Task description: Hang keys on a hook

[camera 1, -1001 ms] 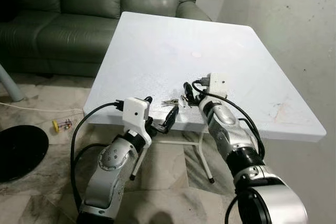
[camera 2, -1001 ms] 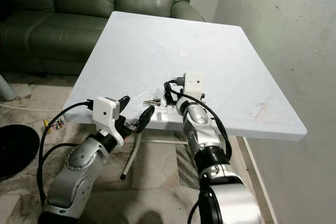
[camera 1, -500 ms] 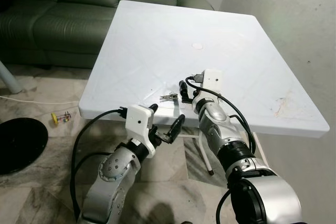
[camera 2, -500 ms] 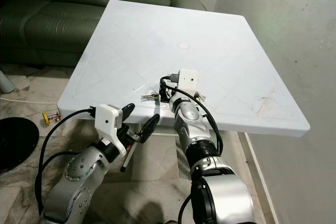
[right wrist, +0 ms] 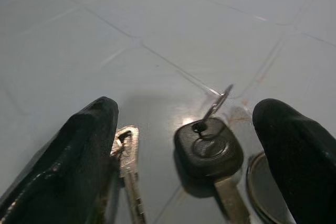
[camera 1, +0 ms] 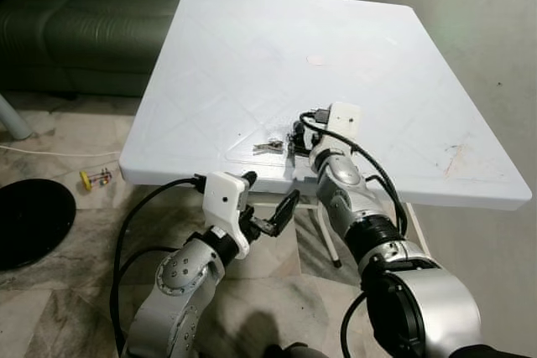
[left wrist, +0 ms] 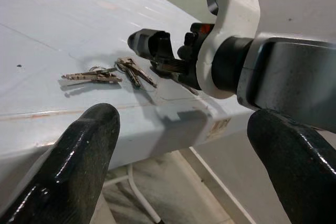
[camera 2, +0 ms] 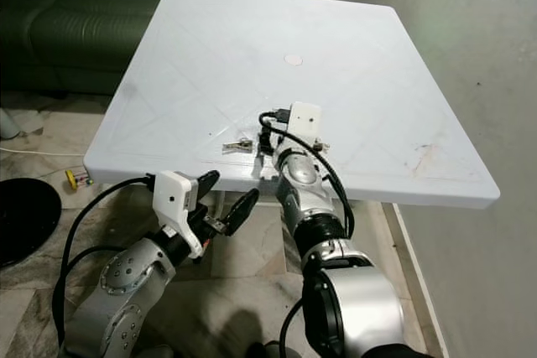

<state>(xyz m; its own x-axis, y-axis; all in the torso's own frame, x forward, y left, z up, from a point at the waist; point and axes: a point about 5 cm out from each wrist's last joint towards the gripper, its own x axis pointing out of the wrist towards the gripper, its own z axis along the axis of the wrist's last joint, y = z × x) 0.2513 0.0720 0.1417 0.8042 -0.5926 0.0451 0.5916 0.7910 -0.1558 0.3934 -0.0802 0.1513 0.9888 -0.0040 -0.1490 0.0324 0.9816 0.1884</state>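
A bunch of keys [camera 1: 270,147] lies on the white table [camera 1: 252,56] near its front edge. In the right wrist view it shows a black-headed key [right wrist: 208,149] and a silver key [right wrist: 129,157] flat on the surface. My right gripper [camera 1: 295,135] rests low over the table at the right end of the bunch. It is open, one finger [right wrist: 73,161] on each side of the keys, which lie loose between them. My left gripper [camera 1: 268,199] hangs open just above and in front of the table edge, pointing at the keys [left wrist: 110,73].
A green sofa [camera 1: 84,23] stands behind the table, and a grey wall [camera 1: 470,39] runs close along its right side. On the tiled floor to the left lie a black round object [camera 1: 33,224] and a small yellow item [camera 1: 94,178]. White table legs [camera 1: 327,241] stand under the front edge.
The head camera has moved nearer and tilted down. My left gripper stays in front of the table's edge. The right gripper stays at the keys.
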